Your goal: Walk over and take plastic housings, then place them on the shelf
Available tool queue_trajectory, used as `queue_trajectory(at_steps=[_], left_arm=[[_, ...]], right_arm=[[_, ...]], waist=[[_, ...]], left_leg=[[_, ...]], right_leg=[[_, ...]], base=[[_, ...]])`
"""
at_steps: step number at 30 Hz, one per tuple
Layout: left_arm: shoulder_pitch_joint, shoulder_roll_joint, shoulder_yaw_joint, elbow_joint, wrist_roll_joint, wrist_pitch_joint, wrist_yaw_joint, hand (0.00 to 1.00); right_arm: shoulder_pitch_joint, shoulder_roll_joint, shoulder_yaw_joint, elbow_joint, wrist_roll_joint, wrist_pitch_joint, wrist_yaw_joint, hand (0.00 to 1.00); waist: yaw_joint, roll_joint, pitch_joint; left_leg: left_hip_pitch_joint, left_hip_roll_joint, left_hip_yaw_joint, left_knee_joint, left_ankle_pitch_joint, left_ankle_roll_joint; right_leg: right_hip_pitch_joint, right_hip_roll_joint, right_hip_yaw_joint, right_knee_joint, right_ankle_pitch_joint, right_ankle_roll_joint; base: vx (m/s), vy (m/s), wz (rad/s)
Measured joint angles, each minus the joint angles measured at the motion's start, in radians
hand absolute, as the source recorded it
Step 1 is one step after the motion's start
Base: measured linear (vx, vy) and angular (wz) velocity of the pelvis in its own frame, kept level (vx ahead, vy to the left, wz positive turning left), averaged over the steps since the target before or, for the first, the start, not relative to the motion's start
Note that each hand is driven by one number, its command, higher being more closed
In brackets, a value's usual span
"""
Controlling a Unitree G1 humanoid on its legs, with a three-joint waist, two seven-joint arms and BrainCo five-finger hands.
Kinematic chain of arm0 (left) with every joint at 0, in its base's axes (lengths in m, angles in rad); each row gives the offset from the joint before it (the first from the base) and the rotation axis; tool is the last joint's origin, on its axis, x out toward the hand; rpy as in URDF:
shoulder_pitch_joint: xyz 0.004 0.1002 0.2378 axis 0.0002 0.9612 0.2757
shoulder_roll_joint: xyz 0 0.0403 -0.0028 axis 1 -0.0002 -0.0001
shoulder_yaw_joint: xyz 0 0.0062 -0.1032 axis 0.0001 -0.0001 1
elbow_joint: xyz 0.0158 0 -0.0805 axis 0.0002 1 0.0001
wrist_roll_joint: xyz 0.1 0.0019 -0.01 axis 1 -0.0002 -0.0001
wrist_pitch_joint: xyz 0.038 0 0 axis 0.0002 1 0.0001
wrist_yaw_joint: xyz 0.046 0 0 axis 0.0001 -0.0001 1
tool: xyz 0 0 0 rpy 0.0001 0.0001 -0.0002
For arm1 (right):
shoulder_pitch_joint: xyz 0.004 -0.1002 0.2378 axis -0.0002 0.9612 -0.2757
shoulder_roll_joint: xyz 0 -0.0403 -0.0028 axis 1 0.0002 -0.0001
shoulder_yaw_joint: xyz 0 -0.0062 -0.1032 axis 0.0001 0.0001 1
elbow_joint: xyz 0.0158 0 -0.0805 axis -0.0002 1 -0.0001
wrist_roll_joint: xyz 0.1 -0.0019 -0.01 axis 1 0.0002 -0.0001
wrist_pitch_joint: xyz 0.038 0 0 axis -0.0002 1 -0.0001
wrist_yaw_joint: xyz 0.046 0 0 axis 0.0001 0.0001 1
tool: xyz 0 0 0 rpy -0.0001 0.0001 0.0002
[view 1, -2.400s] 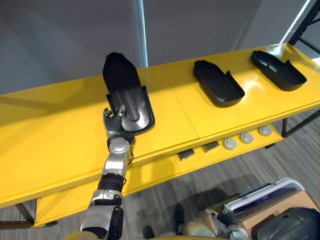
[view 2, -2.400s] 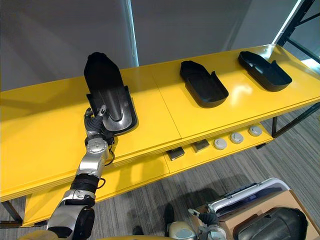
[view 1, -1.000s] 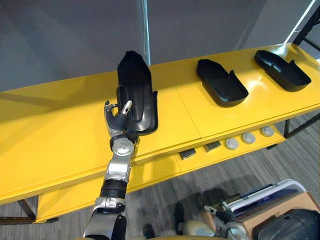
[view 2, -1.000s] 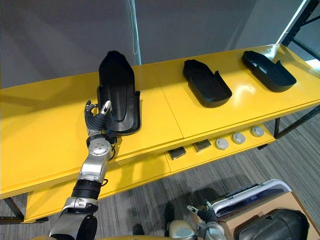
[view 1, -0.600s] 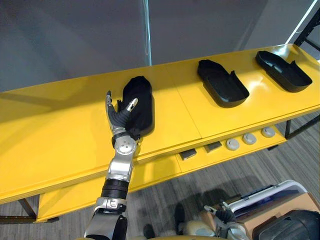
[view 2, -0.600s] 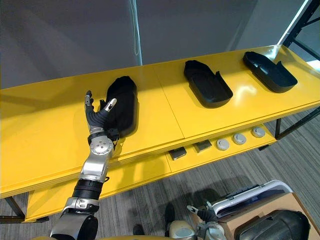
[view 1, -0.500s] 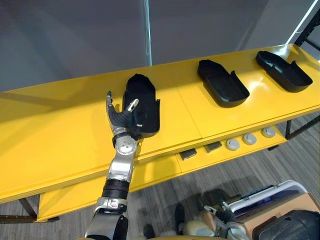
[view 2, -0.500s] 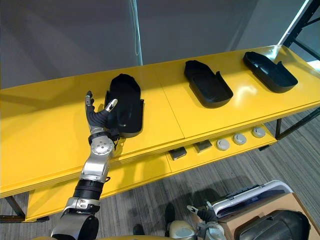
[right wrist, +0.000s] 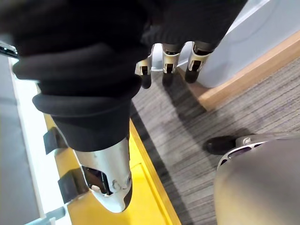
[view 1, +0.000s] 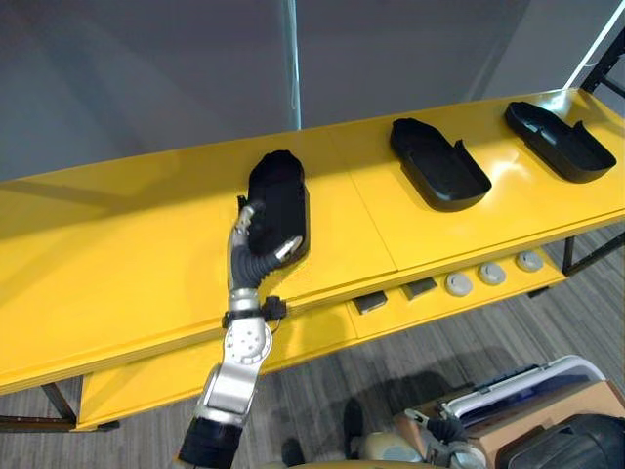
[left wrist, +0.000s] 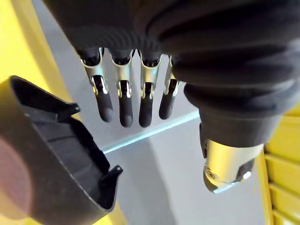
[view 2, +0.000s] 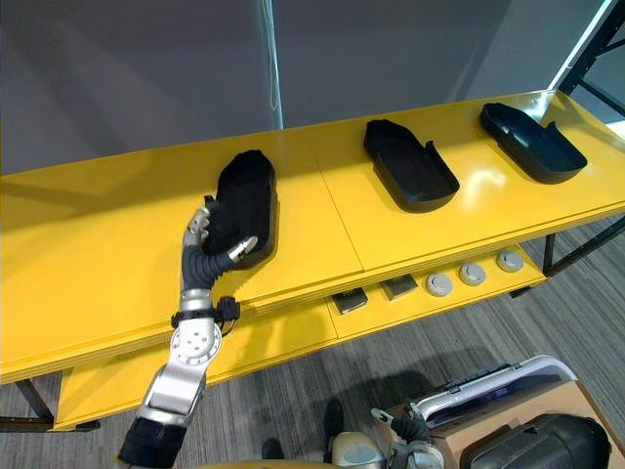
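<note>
Left hand [view 1: 250,258] fingers closing, partly bent; plastic housing [view 1: 280,198] flat on yellow shelf [view 1: 117,259], just beside fingers, apart.

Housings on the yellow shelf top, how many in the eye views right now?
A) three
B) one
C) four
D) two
A: three black housings lie on the yellow shelf. The leftmost housing is beside the closing left hand, the middle housing is further along, and the rightmost housing is near the shelf's right end.
</note>
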Motion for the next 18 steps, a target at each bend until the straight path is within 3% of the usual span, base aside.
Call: queue_trajectory(at_steps=[5,18], left_arm=[[0.016,0.0,-0.021,0.009,0.024,-0.011,-0.04,1.0],[-0.091,-0.001,-0.075,0.218,0.082,0.028,-0.04,1.0]], right_arm=[[0.0,-0.002,0.007,0.002,-0.003,0.0,0.002,0.0],[-0.009,-0.008,0.027,0.008,-0.018,0.002,-0.003,0.0]], waist=[[0.021,0.0,0.0],[0.02,-0.009,-0.007]], left_leg=[[-0.009,0.003,-0.007,0.0,0.0,0.0],[-0.011,0.004,-0.004,0.001,0.002,0.005]], right_leg=[[-0.005,0.002,-0.001,0.0,-0.006,0.006],[-0.015,0.003,0.0,0.0,-0.004,0.004]], base=[[-0.01,0.002,0.05],[0.01,0.004,0.0]])
